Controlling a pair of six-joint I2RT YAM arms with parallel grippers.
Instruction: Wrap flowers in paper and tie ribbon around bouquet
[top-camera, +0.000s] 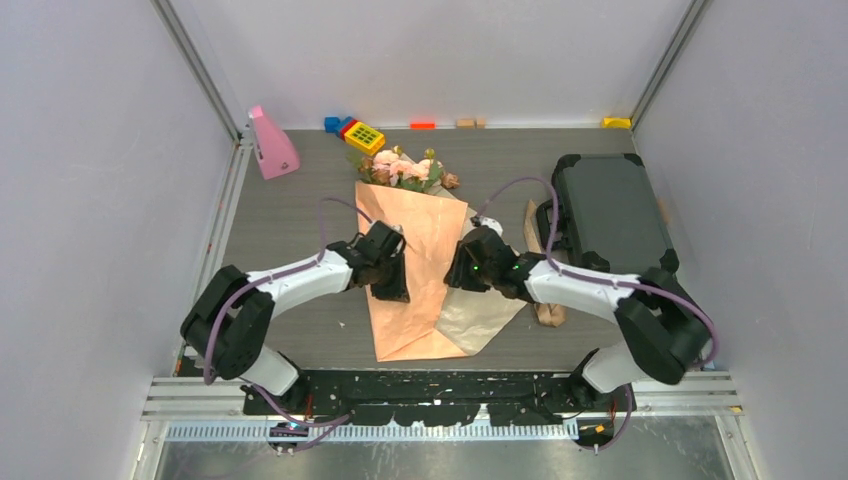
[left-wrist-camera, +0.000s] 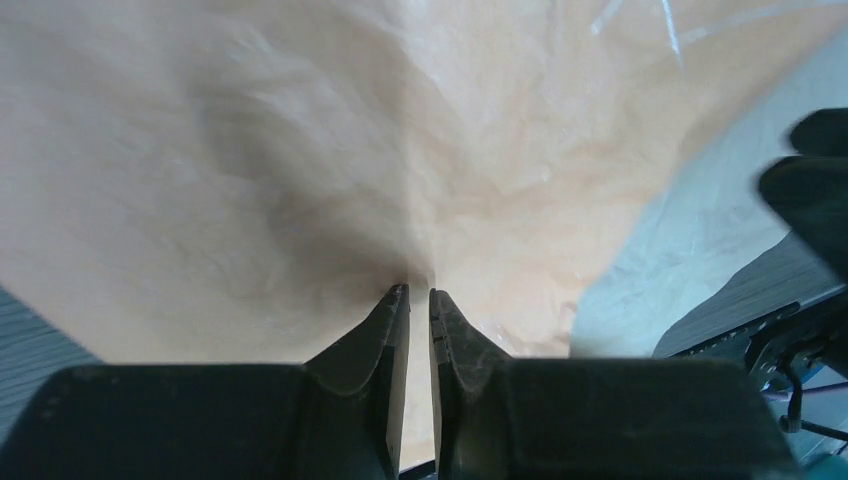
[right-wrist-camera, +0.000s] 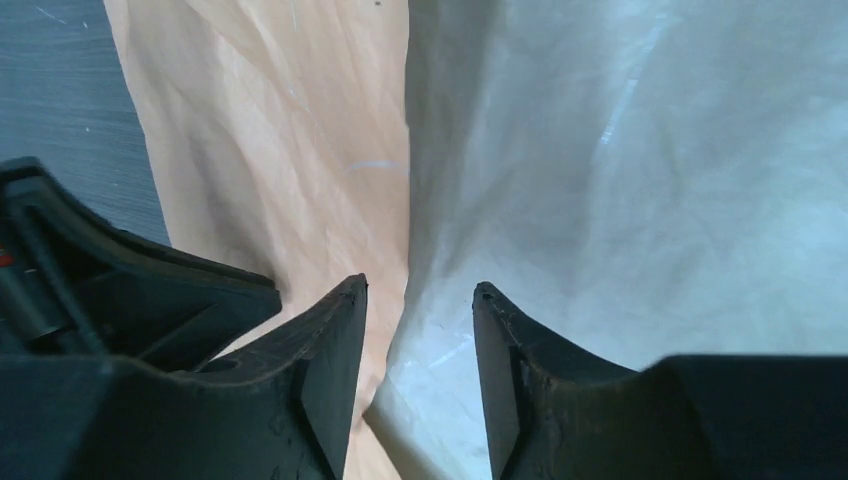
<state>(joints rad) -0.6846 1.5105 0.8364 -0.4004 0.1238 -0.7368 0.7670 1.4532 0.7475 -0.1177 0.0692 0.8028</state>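
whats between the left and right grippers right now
The paper, peach face up, fills the gap between the left gripper and the right gripper; the top view shows it best.

Left of the paper (top-camera: 425, 230) I find the table (top-camera: 290, 210) bare, and there I can pass. Right of the paper, the ribbon (top-camera: 531, 228) and the black case (top-camera: 607, 210) block me. Behind the paper stand the flowers (top-camera: 405, 170) and small toys (top-camera: 362, 135).
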